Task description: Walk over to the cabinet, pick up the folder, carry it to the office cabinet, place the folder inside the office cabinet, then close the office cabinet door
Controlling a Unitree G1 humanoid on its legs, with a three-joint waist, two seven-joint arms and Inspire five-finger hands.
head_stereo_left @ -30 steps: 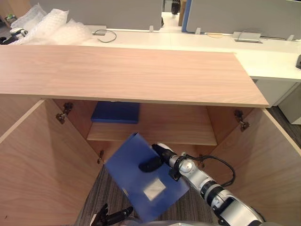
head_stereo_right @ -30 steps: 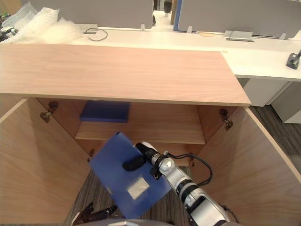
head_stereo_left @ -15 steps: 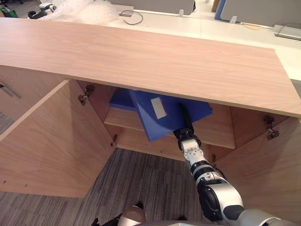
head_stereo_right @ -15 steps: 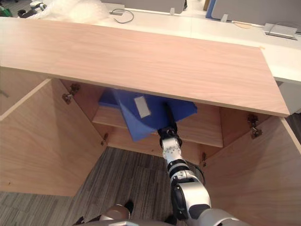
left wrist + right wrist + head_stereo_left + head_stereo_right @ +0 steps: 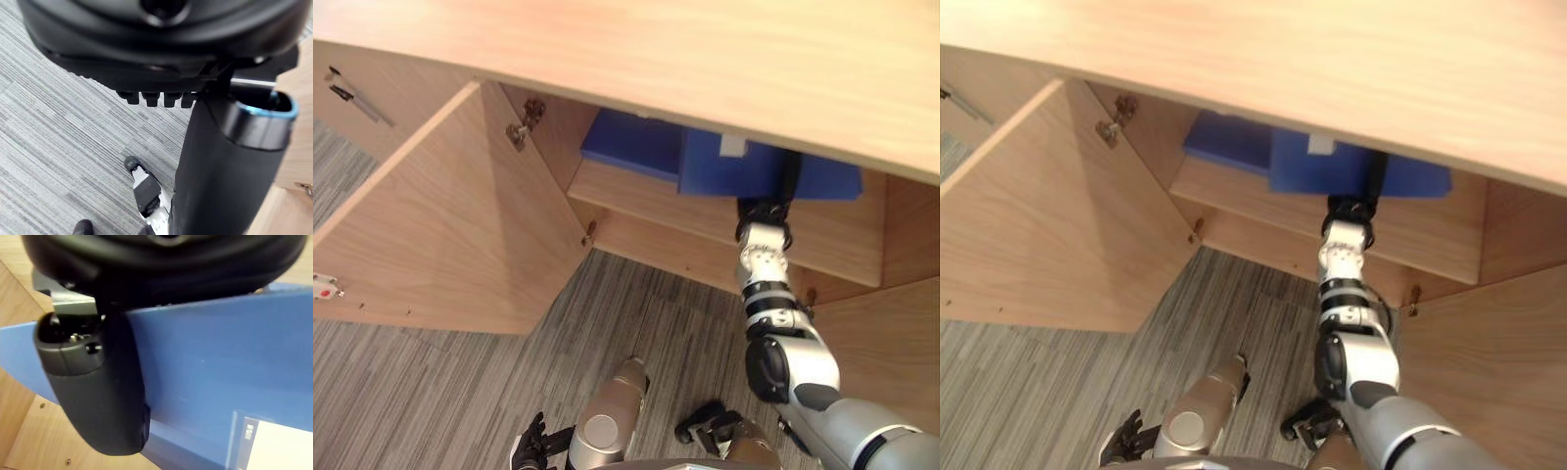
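We find the folder (image 5: 720,176) inside the office cabinet (image 5: 460,225), lying nearly flat over the shelf (image 5: 636,201), label (image 5: 732,145) upward. It sits just beside, and possibly overlapping, a second blue folder (image 5: 631,142).

The right hand (image 5: 790,176) reaches in under the cabinet top. Its thumb (image 5: 98,391) is pressed across the folder's upper face; the fingers beneath are hidden, so we judge this to be a pinch grip on the near edge. The left hand (image 5: 529,455) hangs low over the carpet, fingers relaxed and holding nothing.

We expect the folder to be:
- light and fairly stiff;
- smooth-faced, so liable to slide;
- best held at an edge, thumb above and fingers below.

Both cabinet doors stand open.
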